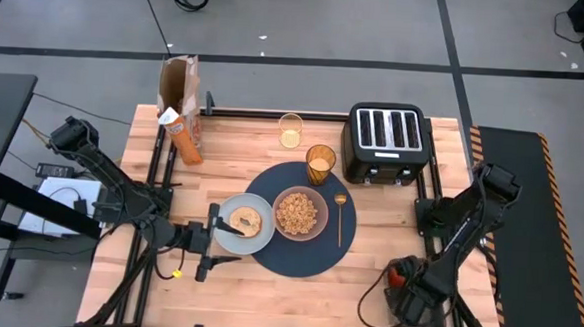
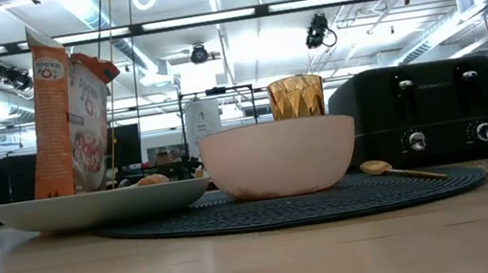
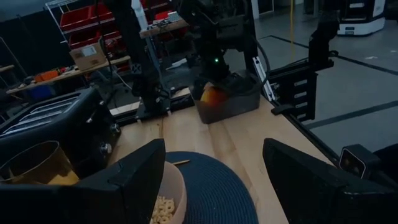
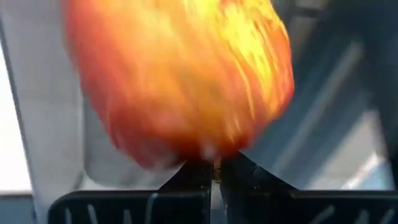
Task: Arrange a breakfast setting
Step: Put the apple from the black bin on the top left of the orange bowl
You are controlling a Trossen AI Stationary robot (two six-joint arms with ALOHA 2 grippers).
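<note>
From above we see the whole setting. The navy placemat (image 1: 300, 220) lies in the middle of the wooden table (image 1: 265, 292). On it are the pinkish bowl (image 1: 300, 213) with cereal (image 1: 299, 212), the gold spoon (image 1: 339, 218) just beside the bowl, and the amber tumbler (image 1: 320, 163) at the mat's far edge. The pale plate (image 1: 230, 232) overlaps the mat's left edge and carries the bagel (image 1: 244, 220). The left gripper (image 1: 211, 241) hovers at the plate's left rim. In its own wrist view its fingers (image 3: 130, 180) stand released, wide apart, with nothing between them.

The right gripper (image 1: 405, 295) is at the table's near right corner, down in a dark bin (image 1: 412, 302), where we only glimpse something red. The right wrist view shows what the high view hides: the red apple (image 4: 180, 78) fills the picture, and the two fingertips (image 4: 214, 173) are clenched together just under it. We cannot tell whether they pinch it.

The low view shows the bowl, plate and tumbler (image 2: 296, 97) level, with the black toaster (image 2: 434, 113) and the orange cereal box (image 2: 66, 115) behind, but no arm.
</note>
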